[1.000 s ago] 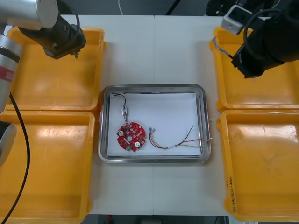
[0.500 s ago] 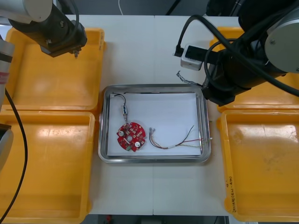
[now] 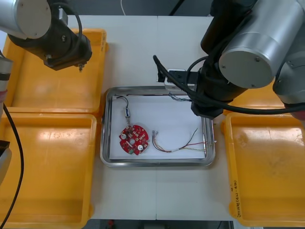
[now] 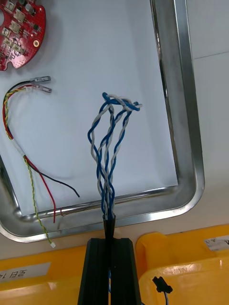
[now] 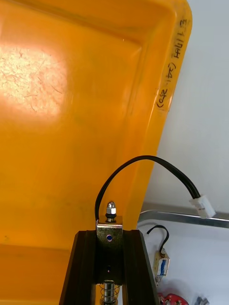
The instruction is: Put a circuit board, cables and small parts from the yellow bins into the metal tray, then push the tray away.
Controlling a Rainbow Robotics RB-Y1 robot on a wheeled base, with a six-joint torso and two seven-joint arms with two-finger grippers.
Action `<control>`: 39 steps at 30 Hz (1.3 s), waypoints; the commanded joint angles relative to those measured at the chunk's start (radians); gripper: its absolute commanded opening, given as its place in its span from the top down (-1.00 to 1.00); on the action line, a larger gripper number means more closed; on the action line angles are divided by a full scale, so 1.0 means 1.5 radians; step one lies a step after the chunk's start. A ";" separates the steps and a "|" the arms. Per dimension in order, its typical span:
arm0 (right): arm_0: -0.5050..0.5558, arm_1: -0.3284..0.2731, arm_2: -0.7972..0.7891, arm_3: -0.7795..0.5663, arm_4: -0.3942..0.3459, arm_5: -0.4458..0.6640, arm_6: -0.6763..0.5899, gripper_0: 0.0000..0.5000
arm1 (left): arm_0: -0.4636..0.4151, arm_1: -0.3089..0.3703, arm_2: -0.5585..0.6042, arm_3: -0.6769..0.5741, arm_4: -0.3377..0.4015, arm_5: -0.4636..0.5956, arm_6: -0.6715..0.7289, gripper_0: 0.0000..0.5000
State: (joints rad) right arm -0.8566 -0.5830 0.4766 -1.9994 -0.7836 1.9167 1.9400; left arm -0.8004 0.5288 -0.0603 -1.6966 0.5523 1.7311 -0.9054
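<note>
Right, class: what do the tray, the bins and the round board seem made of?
Rectangular silver tray: polished metal, its rim mirror-bright. Yellow bins: probably moulded plastic, glossy, with soft glare. Round red circuit board: likely coated laminate, studded with small components.

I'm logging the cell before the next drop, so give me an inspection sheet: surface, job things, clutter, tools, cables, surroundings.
Surface: light table, yellow bins at both sides, metal tray between them.
Job's things: red circuit board, red and yellow cable and small metal part with a black lead lie in the tray's white inside.
Clutter: nothing seen.
Tools: left tool over the far left yellow bin, shut on a second small metal part; right tool by the tray's far right corner, shut on the twisted blue and white cable.
Cables: black cable with a white plug arcs from the held part; the twisted cable reaches over the tray.
Surroundings: dark floor beyond the table.
</note>
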 commanded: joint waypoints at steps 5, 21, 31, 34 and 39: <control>-0.055 0.022 0.085 0.046 0.041 -0.038 0.040 1.00 | 0.009 0.018 0.012 -0.060 0.022 0.048 -0.073 1.00; -0.081 0.068 0.187 0.145 0.096 -0.170 0.049 1.00 | 0.028 0.015 0.010 -0.117 0.058 0.082 -0.070 0.99; -0.101 0.074 0.240 0.235 0.102 -0.229 0.069 1.00 | 0.028 0.015 0.011 -0.120 0.062 0.082 -0.069 1.00; -0.101 0.074 0.240 0.250 0.102 -0.236 0.078 1.00 | 0.028 0.015 0.011 -0.120 0.062 0.082 -0.069 0.99; -0.104 0.074 0.249 0.270 0.109 -0.252 0.092 1.00 | 0.028 0.015 0.011 -0.120 0.062 0.081 -0.068 0.99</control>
State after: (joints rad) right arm -0.9631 -0.4910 0.8278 -1.5992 -0.6346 1.5534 2.0415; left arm -0.7657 0.5288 -0.0604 -1.8394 0.6382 1.8461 -0.9278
